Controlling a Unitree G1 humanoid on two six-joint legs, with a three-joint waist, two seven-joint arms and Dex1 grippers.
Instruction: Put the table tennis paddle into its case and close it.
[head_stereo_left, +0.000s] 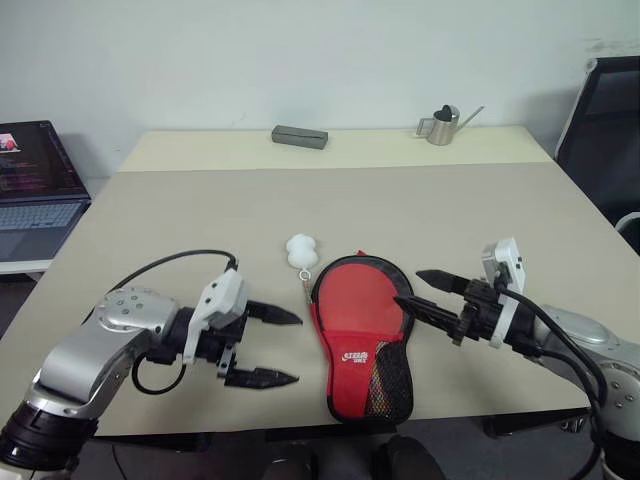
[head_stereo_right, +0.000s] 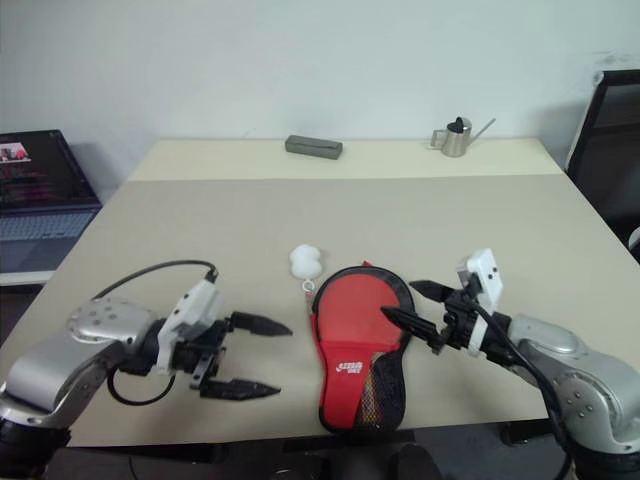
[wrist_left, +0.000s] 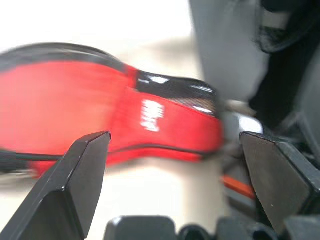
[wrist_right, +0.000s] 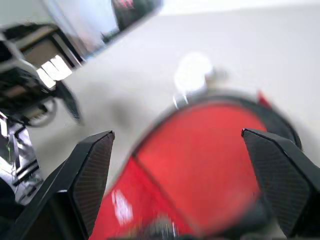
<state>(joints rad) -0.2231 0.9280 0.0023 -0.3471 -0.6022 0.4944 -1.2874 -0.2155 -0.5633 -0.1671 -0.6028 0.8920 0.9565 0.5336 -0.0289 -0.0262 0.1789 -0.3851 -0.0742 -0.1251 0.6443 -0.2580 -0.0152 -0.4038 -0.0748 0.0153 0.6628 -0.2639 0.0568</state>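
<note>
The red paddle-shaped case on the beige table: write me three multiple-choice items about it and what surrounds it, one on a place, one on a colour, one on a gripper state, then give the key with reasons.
1. Where does the red paddle-shaped soft case lie on the beige table?
A. At the far edge by the watering can
B. Near the front edge, between the two grippers
C. On the laptop

2. What colour is the fluffy pom-pom chained to the case?
A. White
B. Blue
C. Black

3. How do the fingers of the left gripper and right gripper stand?
A. Both shut
B. Left shut on the case
C. Both open, holding nothing

Key: B, the case sits close to the near edge with one gripper on each side; A, the pom-pom is white against the table; C, both pairs of black fingers stand spread apart with nothing between them.
</note>
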